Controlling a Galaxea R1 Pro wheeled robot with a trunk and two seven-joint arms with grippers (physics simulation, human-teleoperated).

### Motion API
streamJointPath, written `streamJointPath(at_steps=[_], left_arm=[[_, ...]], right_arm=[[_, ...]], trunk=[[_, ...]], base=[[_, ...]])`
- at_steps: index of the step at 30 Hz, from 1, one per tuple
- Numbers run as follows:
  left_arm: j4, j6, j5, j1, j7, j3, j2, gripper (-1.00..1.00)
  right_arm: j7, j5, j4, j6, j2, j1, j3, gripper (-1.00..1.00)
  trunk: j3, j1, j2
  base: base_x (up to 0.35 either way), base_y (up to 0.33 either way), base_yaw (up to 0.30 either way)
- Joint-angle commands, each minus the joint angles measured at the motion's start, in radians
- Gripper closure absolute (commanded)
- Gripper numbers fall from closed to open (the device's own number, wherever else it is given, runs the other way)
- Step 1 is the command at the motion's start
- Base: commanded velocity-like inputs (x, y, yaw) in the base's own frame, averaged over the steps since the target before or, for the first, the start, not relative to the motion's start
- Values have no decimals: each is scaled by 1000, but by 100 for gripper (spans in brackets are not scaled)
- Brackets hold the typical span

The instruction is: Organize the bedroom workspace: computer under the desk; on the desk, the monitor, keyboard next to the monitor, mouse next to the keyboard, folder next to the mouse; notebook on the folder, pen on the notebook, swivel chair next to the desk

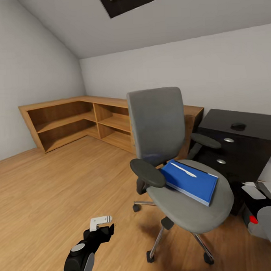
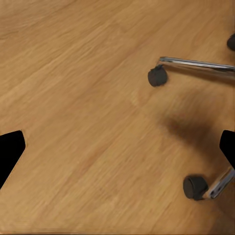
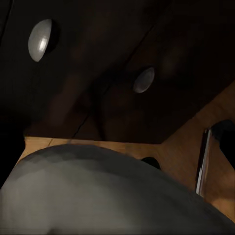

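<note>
The grey swivel chair [image 1: 156,122] stands mid-room beside the desk [image 1: 249,120]. On its seat lies the blue folder [image 1: 192,182], and the whitish pen [image 1: 183,169] rests on top of it. The black mouse [image 1: 238,126] sits on the desk top. Low at the right, the computer [image 1: 252,220] shows its red button, partly behind my right arm. My left gripper [image 1: 103,224] hangs open over bare floor [image 2: 88,98], left of the chair's casters [image 2: 157,76]. My right gripper [image 1: 259,190] is open, facing the drawer unit [image 3: 98,98] over the chair seat [image 3: 112,191]. Monitor, keyboard and notebook are out of view.
A low wooden L-shaped shelf unit [image 1: 71,118] runs along the far walls behind the chair. The drawer unit has round silver knobs [image 1: 228,139]. The chair's chrome legs [image 1: 157,239] spread over the wood floor. Open floor lies to the left.
</note>
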Motion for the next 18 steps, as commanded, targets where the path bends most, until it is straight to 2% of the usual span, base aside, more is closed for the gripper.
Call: streamJointPath(at_steps=[1,18], left_arm=[[-1,4,10,-1,9,-2,0,-100],[1,4,10,-1,9,-2,0,-100]], right_arm=[[-6,-13,-2,4,7,1,-3,-100],[-6,-13,0,4,7,1,-3,-100]], trunk=[[-2,0,0],[-13,0,0]], base=[[0,0,239],[0,0,239]])
